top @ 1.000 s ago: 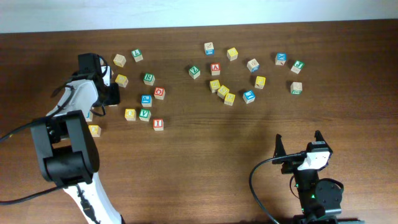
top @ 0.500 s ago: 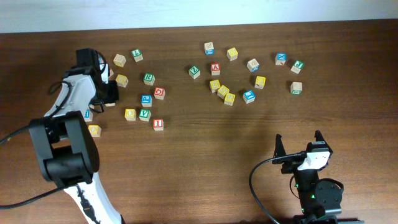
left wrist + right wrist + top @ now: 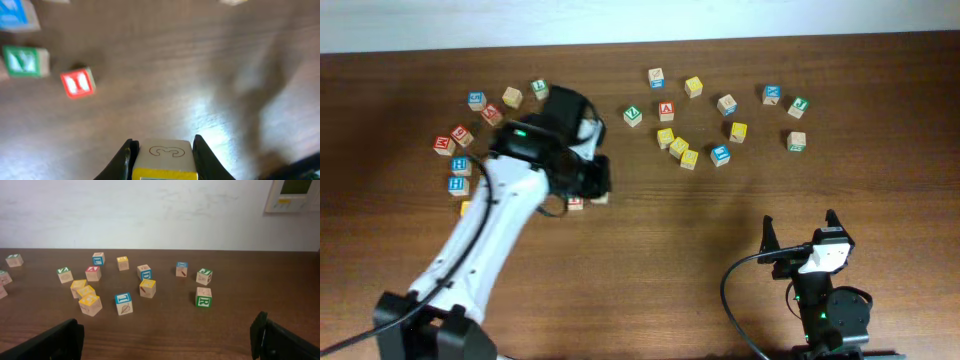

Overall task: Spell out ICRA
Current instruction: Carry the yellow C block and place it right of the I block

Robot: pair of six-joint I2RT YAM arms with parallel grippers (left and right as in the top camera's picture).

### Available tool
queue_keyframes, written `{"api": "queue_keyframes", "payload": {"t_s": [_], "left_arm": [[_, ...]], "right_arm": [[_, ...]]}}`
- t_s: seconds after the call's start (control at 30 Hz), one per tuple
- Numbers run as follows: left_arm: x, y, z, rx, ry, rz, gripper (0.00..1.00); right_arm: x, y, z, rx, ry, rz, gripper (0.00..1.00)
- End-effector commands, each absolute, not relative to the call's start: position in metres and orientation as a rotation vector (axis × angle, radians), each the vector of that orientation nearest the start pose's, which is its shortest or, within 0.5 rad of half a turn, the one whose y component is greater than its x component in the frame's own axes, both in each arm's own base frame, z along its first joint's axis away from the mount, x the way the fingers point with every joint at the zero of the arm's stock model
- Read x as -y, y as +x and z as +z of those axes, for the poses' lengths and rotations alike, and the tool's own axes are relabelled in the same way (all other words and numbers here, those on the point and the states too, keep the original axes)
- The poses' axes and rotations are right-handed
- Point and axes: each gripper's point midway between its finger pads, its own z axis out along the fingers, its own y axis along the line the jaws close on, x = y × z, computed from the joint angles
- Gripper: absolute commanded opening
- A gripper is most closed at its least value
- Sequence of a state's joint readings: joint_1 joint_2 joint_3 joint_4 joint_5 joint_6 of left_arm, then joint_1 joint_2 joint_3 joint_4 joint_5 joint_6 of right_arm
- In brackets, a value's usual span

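The dark wooden worktop point(image 3: 660, 260) runs across the whole overhead view, with small letter cubes lying loose along its far half. The left arm point(image 3: 490, 230) reaches in from the near left corner and ends over the middle-left of the worktop, where it covers some of the cubes.

The left gripper point(image 3: 164, 144) is clenched on a yellow-faced cube point(image 3: 162, 159). The cube sits squarely between the two fingers above the wood, a carved figure on its upper side, and its letter cannot be read. Just beyond it in the left wrist view lies a red cube point(image 3: 77, 83), flat on the worktop and apart from the gripper. Its blurred mark looks like an I. A green cube point(image 3: 25, 61) and a blue cube point(image 3: 17, 12) lie farther off at the left edge.

The right gripper point(image 3: 800, 222) rests at the near right with its fingers spread wide and nothing between them.

The red A cube point(image 3: 666, 110) lies in the far middle cluster. The green R cube point(image 3: 203, 300) stands alone at the right end of that scatter, nearest the right gripper, its letter facing that wrist camera.
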State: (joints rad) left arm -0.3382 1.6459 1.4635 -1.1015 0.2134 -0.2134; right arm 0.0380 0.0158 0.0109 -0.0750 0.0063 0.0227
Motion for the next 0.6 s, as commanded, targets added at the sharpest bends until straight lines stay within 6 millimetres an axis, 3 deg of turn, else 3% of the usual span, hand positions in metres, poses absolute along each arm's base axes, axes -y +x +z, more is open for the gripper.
{"api": "queue_keyframes", "payload": {"t_s": [0.0, 0.07, 0.13, 0.23, 0.37, 0.57], "left_arm": [[0.148, 0.327, 0.122, -2.870, -0.032, -0.115, 0.22], [0.153, 0.334, 0.096, -2.820, -0.053, -0.056, 0.23], [0.145, 0.350, 0.080, -2.775, -0.071, 0.045, 0.24], [0.153, 0.354, 0.053, -2.818, -0.062, 0.033, 0.24], [0.164, 0.349, 0.016, -2.914, -0.044, -0.016, 0.25], [0.183, 0.330, -0.006, -2.974, 0.003, 0.006, 0.24]], "right_arm": [[-0.006, 0.246, 0.154, -1.656, 0.001, 0.031, 0.98], [-0.006, 0.246, 0.154, -1.656, 0.001, 0.031, 0.98], [-0.006, 0.246, 0.154, -1.656, 0.001, 0.031, 0.98], [-0.006, 0.246, 0.154, -1.656, 0.001, 0.031, 0.98], [-0.006, 0.246, 0.154, -1.656, 0.001, 0.031, 0.99], [-0.006, 0.246, 0.154, -1.656, 0.001, 0.031, 0.98]]}}
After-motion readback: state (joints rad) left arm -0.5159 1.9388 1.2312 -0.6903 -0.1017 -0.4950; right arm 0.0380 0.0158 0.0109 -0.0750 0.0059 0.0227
